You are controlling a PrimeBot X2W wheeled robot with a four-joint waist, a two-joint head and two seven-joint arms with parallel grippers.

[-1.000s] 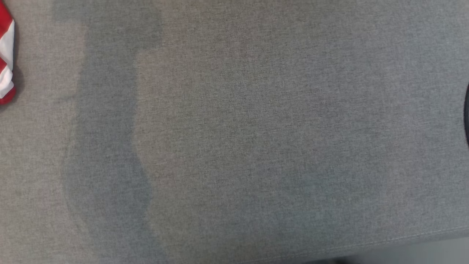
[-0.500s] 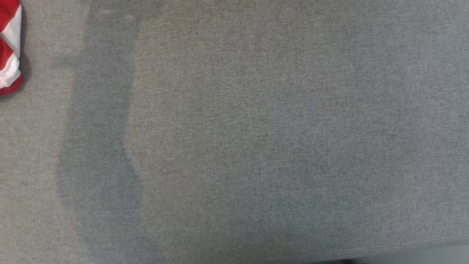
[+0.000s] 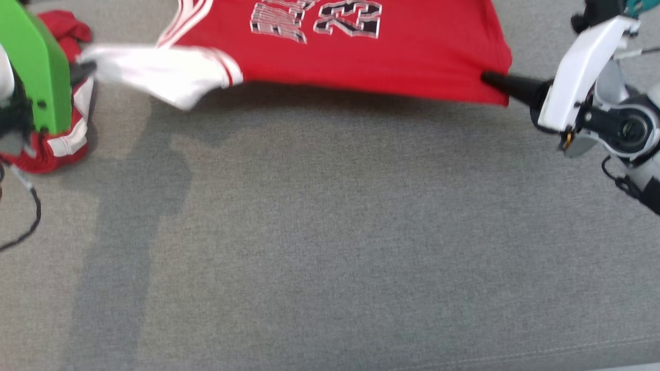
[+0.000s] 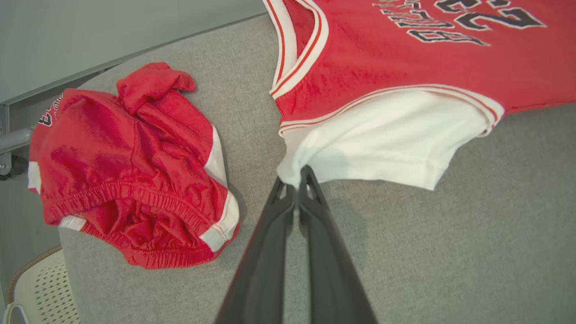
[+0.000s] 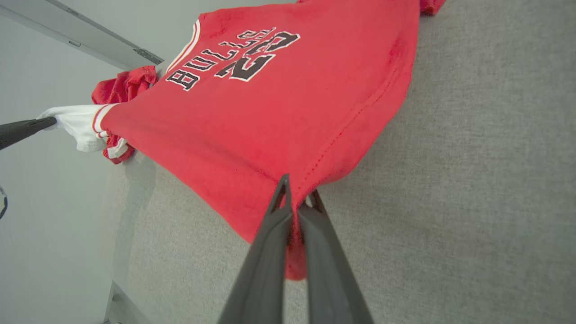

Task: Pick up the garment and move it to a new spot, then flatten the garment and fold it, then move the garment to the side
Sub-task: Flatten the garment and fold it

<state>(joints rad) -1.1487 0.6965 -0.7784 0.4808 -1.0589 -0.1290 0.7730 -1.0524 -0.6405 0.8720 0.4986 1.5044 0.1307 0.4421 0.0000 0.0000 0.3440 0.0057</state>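
1. Change since the earlier head view: the camera has shifted. Half a second ago it showed grey cushion with a red-and-white scrap at the left edge. The garment (image 3: 361, 51) and both grippers are now in that view.
2. Landmark: the crumpled red shorts (image 4: 130, 171), lying on the grey cushion (image 3: 330, 232).
3. Garment: a red jersey with white sleeves. It is stretched taut just beside the shorts and extends away from them toward the robot's right. Its near edge is raised off the cushion and casts a shadow beneath.
4. Left gripper (image 4: 298, 180): near the shorts, fingers pressed together, pinching the edge of the white sleeve (image 4: 382, 148).
5. Right gripper (image 5: 297, 195): well apart from the shorts, at the garment's far end, fingers pressed together, pinching the red hem corner.
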